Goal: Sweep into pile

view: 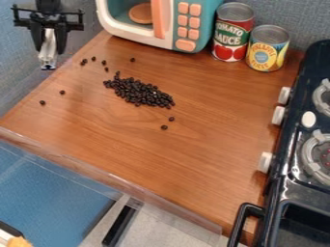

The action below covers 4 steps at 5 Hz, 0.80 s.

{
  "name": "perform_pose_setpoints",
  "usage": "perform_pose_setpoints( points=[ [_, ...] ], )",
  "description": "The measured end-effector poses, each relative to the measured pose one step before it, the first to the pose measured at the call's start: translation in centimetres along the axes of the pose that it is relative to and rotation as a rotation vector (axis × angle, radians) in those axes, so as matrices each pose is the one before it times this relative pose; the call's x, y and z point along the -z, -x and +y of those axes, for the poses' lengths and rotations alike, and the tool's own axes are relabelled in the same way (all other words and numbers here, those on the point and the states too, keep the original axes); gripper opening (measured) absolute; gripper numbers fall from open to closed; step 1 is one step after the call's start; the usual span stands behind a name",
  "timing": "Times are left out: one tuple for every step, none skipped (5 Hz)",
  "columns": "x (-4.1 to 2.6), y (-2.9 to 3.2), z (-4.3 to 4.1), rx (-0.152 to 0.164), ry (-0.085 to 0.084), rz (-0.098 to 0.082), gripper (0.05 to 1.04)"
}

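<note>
My gripper hangs at the upper left, in front of the blue-grey wall and left of the counter's back corner. A narrow pale piece runs down at its middle to a small dark end; I cannot tell what it is. Dark beans lie in an elongated pile on the brown wooden counter. Several loose beans are scattered behind the pile, two beans lie to its left, and two beans sit just in front of it. The gripper is apart from all of them.
A toy microwave stands at the back edge, with a tomato sauce can and a pineapple can beside it. A black toy stove with knobs lines the right side. A clear low barrier borders the counter's front.
</note>
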State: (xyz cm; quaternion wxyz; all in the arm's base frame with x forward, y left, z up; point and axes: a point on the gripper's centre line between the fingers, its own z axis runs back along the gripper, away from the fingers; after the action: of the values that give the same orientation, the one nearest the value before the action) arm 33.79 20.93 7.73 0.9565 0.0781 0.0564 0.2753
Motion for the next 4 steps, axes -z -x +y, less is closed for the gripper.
perform_pose_setpoints(
  points=[
    [1.111,-1.223,0.490,0.1934,-0.0541,0.0011,0.385],
    [0.986,-0.383,-0.172,0.1862,-0.0047,-0.0374,0.386],
    [1.186,0.551,-0.500,0.0906,-0.0086,-0.0300,0.386],
    [-0.177,-0.187,-0.259,0.0526,-0.0101,-0.1006,0.386]
  ],
)
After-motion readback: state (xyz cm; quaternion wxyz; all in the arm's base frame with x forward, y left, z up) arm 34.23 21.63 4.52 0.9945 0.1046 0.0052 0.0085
